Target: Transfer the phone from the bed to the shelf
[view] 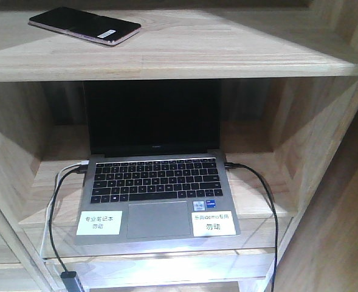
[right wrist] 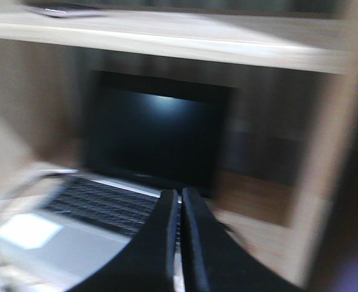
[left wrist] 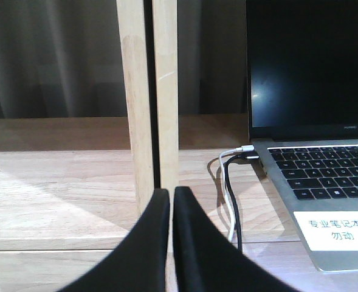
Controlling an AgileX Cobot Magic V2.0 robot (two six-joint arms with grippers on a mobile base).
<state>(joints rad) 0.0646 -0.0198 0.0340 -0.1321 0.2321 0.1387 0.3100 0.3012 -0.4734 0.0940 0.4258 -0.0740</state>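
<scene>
The flat shiny black phone with the pinkish metal edge and a small white sticker [view: 84, 25] lies flat on the thick pale wooden shelf plank [view: 227, 52], up near the back left part of it. It sits well in from the front edge, so I think it will not slip off, and that looks like a safe spot for it. No claw is touching it. The left claw [left wrist: 171, 201] has its two black fingers pressed almost together with nothing between them. It hangs low, in front of two pale wooden upright posts [left wrist: 148, 91]. The right claw [right wrist: 180, 201] is also closed to a thin crack and holds nothing; its picture is blurry. Judging by this, the phone job looks done, since the phone is on the shelf and both claws are empty. The bed is not in any picture. Under the plank is a cubby with an open silver laptop with a black screen [view: 154, 182]. It has white stickers [view: 99, 222] on it, and black and white cables [view: 54, 207] are plugged into its sides and hang down over the lower board's edge. There is lots of bare wood to the right of the phone on the plank. Down low there is less room: the posts, the cables and the laptop are all near the claws, so I think any move there should be slow, or a claw could catch a cable.
</scene>
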